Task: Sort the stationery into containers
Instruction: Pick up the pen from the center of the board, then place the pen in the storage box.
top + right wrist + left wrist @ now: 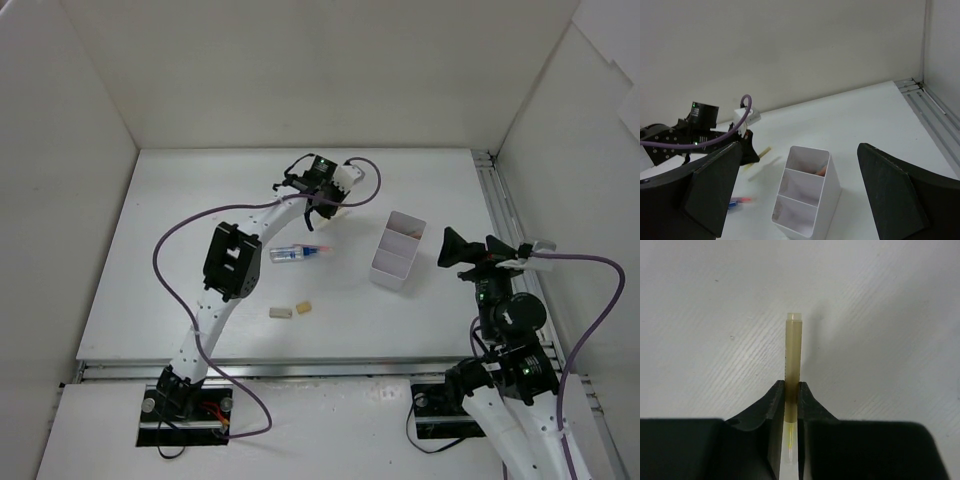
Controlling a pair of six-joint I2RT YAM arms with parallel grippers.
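My left gripper (333,204) is shut on a pale yellow pen (792,350) and holds it just above the table, left of and beyond the white three-compartment box (397,250). The pen's far end sticks out past the fingertips, also in the right wrist view (763,151). A clear stubby tube with a blue end (284,255) and a red pen (318,248) lie mid-table. Two beige erasers (281,313) (304,307) lie nearer. My right gripper (452,248) is open and empty, just right of the box (807,220). An orange-red item (822,171) shows in its far compartment. No grey pen is in view.
White walls enclose the table on the left, back and right. A metal rail (500,200) runs along the right edge. The left arm's purple cable (200,225) loops over the left half of the table.
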